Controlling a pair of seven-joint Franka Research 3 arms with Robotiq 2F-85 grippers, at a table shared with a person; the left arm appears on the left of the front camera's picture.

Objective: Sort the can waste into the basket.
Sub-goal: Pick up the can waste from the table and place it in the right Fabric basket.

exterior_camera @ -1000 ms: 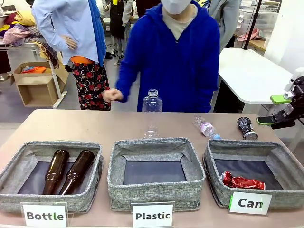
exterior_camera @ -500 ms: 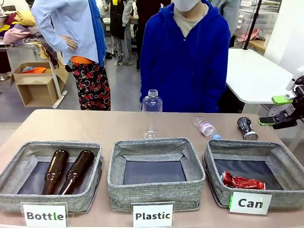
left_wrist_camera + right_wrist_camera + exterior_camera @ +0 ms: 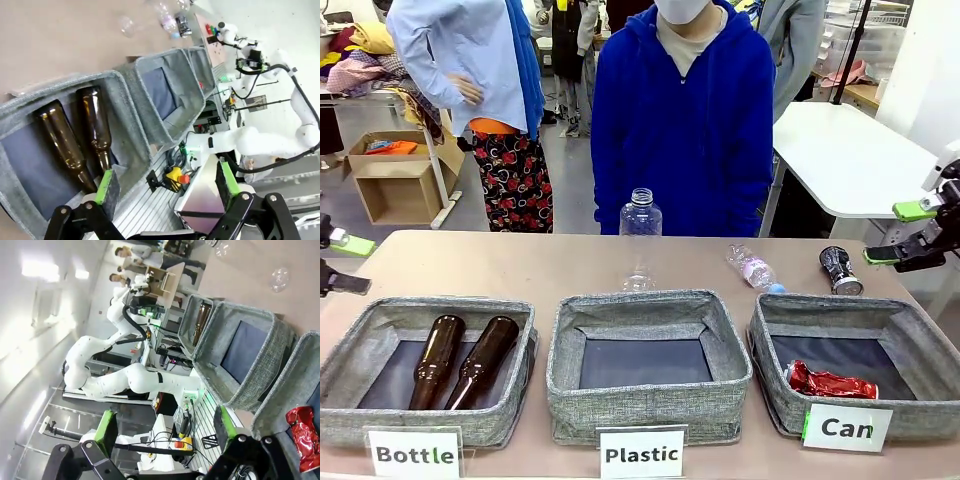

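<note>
Brown table point(image 3: 520, 265) stands before a person in a blue hoodie point(image 3: 685, 130). The red can point(image 3: 832, 383) lies inside the "Can" basket point(image 3: 920, 330) at the near right corner. The black and silver can point(image 3: 840, 270) lies on the table just behind this basket. The left gripper point(image 3: 358, 265) at the left edge and the right gripper point(image 3: 892, 233) at the right edge both have their jaws apart, holding nothing.

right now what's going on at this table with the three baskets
Can sorting is half done. The crushed shiny red metal can lies in the grey woven fabric basket labelled Can; the short black and silver metal can lies on the tan table behind it. The right arm's fingers hang open near that can, holding nothing; the left arm's fingers are open.
</note>
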